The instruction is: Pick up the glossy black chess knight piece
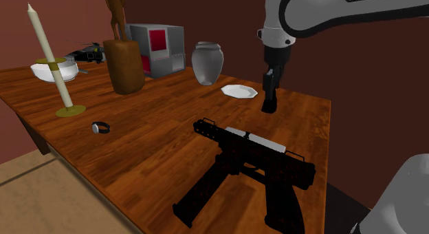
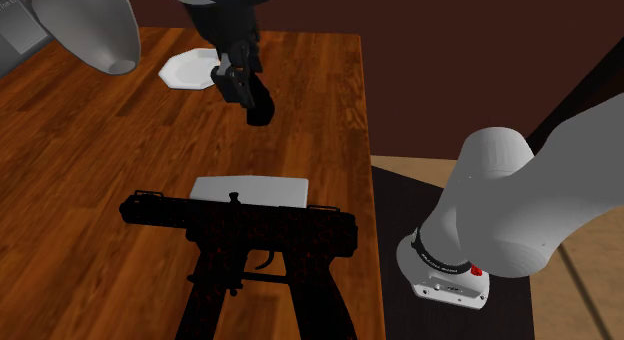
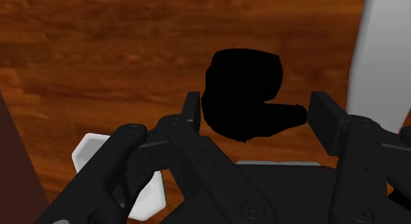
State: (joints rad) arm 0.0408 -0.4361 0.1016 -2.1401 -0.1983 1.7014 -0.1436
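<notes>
The glossy black chess knight [image 1: 269,100] stands upright on the wooden table [image 1: 158,136], just right of a small white plate. My black gripper [image 1: 270,80] hangs straight down over it from the white arm. In the wrist view the knight [image 3: 240,91] sits between the two fingertips [image 3: 192,109], its snout pointing at the right one. The gripper [image 3: 253,114] is open, with the fingers close on either side of the piece. In the second exterior view the knight [image 2: 259,108] rests on the table under the gripper [image 2: 236,76].
A large black gun [image 1: 244,167] with a white slab [image 2: 250,191] lies at the table's near side. A white plate [image 1: 239,91], grey vase [image 1: 207,62], brown block [image 1: 124,66], red-and-grey box [image 1: 158,48], candle [image 1: 51,57], bowl [image 1: 53,71] and wristwatch [image 1: 100,127] stand farther left.
</notes>
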